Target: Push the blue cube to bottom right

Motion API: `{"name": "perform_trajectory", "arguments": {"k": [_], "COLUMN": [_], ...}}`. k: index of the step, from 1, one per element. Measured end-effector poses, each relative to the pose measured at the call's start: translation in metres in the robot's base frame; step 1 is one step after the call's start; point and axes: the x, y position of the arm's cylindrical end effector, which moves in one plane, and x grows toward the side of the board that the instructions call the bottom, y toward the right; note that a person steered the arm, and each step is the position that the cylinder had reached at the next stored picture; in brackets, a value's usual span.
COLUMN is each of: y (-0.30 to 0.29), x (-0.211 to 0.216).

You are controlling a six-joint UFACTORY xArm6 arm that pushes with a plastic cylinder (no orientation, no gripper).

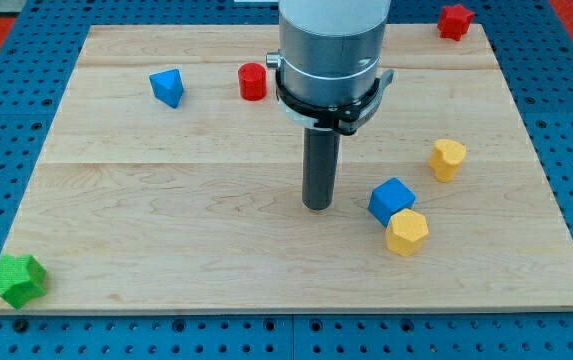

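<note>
- My tip (317, 206) rests on the pale wooden surface (166, 250), just beside the blue cube (392, 199), at its nine o'clock.
- A yellow hexagonal block (406, 232) touches the cube at five o'clock.
- There are no fingers, only the rod.

Your tip (317, 206) rests on the surface (166, 250) near its middle, just to the view's left of the blue cube (392, 199). A yellow block (407, 232) touches that cube's lower right; another yellow block (447, 159) sits above, apart.
</note>
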Motion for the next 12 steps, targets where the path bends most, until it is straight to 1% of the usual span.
{"name": "perform_trajectory", "arguments": {"k": [1, 3, 4, 6, 8, 10, 12], "y": [0.031, 0.072, 0.096, 0.140, 0.151, 0.187, 0.202], "x": [0.000, 0.000, 0.007, 0.042, 0.019, 0.052, 0.055]}}
